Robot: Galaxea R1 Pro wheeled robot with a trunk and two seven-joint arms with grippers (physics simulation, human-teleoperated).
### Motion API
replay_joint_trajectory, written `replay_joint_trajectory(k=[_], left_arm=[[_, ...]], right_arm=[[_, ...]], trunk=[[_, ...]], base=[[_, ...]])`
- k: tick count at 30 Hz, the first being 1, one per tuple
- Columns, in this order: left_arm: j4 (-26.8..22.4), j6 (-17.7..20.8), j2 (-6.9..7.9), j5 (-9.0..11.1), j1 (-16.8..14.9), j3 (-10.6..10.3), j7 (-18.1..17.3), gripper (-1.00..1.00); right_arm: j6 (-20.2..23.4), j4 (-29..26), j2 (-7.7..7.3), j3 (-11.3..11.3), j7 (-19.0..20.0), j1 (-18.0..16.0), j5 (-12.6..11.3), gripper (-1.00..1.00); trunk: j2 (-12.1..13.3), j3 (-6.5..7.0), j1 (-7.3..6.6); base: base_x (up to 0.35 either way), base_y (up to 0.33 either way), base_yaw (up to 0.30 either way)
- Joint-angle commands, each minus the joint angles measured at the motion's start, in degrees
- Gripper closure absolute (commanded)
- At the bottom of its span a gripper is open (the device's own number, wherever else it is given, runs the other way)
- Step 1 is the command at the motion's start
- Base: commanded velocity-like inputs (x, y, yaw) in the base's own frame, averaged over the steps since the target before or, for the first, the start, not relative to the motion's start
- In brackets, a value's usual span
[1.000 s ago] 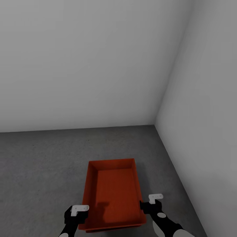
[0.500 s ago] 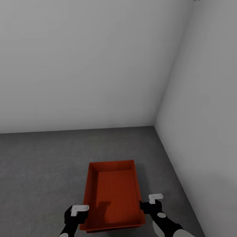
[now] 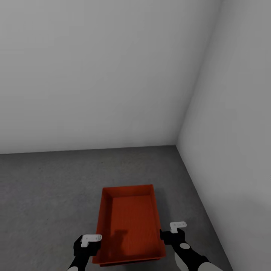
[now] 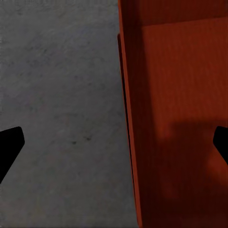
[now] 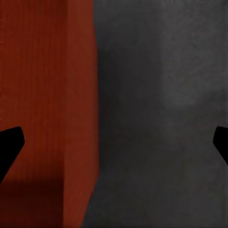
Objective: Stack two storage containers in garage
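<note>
Container [image 3: 128, 226] sits lower than before; left claw [image 3: 89, 246] and right claw [image 3: 169, 237] both released, straddling its walls

Room corner, bare.
Two plain pale-grey walls [image 3: 98, 75] meet over a speckled dark-grey concrete floor [image 3: 45, 188].

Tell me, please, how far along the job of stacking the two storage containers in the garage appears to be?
All but done, it seems. One orange-red storage container sits on top of another on the grey concrete floor near the wall corner. Both the left gripper and right gripper are open, each straddling a long wall of that container, gripping nothing. A rim edge below the near wall shows the second tub.
</note>
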Motion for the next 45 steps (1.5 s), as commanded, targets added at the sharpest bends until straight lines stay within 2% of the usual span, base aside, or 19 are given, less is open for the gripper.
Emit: replay_joint_trajectory(k=[1, 12, 41, 45], left_arm=[[0.05, -0.19, -0.05, -0.60, -0.03, 0.26, 0.22, -1.00], [0.05, -0.19, -0.05, -0.60, -0.03, 0.25, 0.22, -1.00], [0.05, -0.19, -0.05, -0.60, -0.03, 0.26, 0.22, -1.00], [0.05, -0.20, -0.05, -0.60, -0.03, 0.26, 0.20, -1.00]], right_arm=[[-0.11, 0.06, -0.01, 0.43, -0.43, -0.04, 0.09, -1.00], [-0.19, 0.06, -0.01, 0.43, -0.43, -0.04, 0.09, -1.00], [-0.20, 0.06, -0.01, 0.41, -0.43, -0.04, 0.09, -1.00], [-0.20, 0.09, -0.01, 0.39, -0.43, -0.04, 0.09, -1.00]], trunk=[[0.40, 0.15, -0.23], [4.81, 2.25, -2.65], [16.44, 10.09, -9.01], [16.44, 10.47, -9.01]], base=[[0.000, 0.000, 0.000], [0.000, 0.000, 0.000], [0.000, 0.000, 0.000], [0.000, 0.000, 0.000]])
